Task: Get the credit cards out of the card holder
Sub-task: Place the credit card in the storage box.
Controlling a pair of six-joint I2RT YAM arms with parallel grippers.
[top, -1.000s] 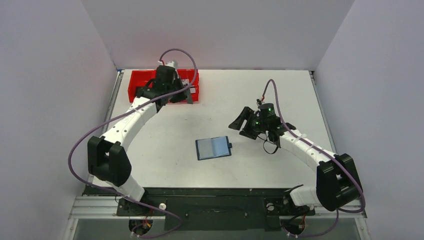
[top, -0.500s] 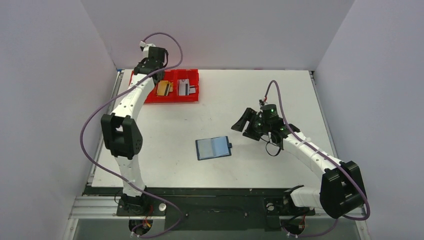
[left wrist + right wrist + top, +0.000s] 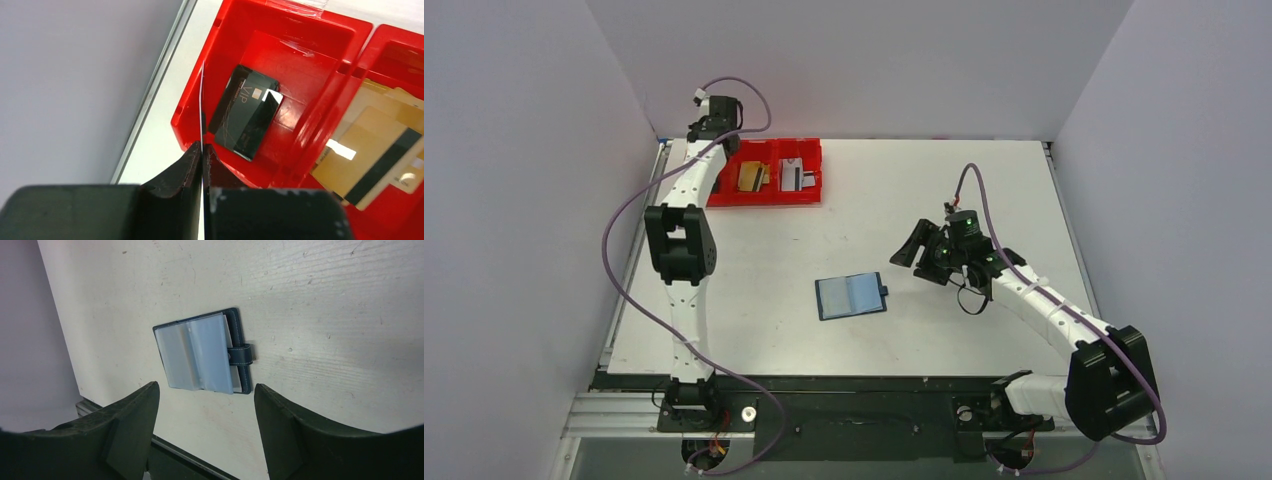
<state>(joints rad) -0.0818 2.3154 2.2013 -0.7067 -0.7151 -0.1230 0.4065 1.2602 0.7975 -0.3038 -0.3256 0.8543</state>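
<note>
Extraction appears complete: black cards (image 3: 245,112), gold card (image 3: 362,135) and grey card (image 3: 795,176) lie in the red tray (image 3: 764,199), well apart from the open, seemingly empty wallet (image 3: 851,296). Left fingers (image 3: 202,149) pressed together; right fingers (image 3: 912,252) spread above the wallet.

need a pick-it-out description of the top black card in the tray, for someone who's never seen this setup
Start at the table's far left corner, where a red three-compartment tray sits. In the compartment nearest the table's left edge, shown by the left wrist camera, the top black card lies flat. It is the one with VIP lettering; the next compartment holds tan-gold cards.
</note>
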